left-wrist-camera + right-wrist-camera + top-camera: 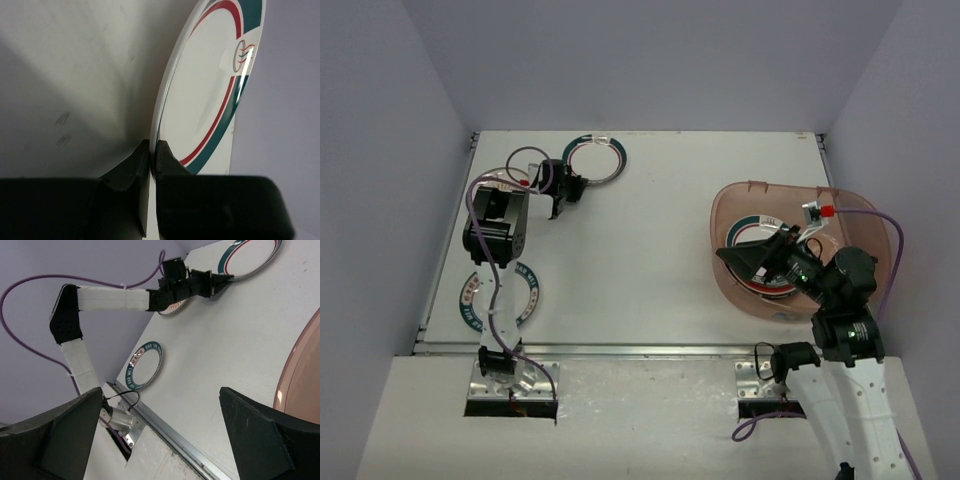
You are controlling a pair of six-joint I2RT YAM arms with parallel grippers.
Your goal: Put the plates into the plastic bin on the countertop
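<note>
Bearing everything, the countertop [650, 250]: was a white slab with a metal front edge. Three loose plates lay on its left half, and the bin stood on its right.
plastic bin [730, 210]: sat at the right side, well apart from all the loose plates. Inside it lay stacked plates [757, 228] with teal and red rims, too overlapped to count.
far plate [603, 158]: lay at the back left, teal-rimmed with a thin red inner ring. From above it seemed tilted on the surface. This was the plate being handled.
near plate [470, 298]: lay at the front left, untouched and partly hidden under the left arm.
right gripper [745, 258]: hung over the inside of the bin with its jaws spread wide and nothing between them.
left gripper [568, 188]: had its jaws pinched almost together on the near rim of the far plate. In the wrist view the two fingertips met right at the plate's edge.
step in hand: probably the grasp on the far plate, taken but with no lift apparent.
next move: likely called for raising the rim without letting so thin a pinch slip. The plate would then cross the open middle of the countertop to the bin, which the right gripper would first have to clear.
</note>
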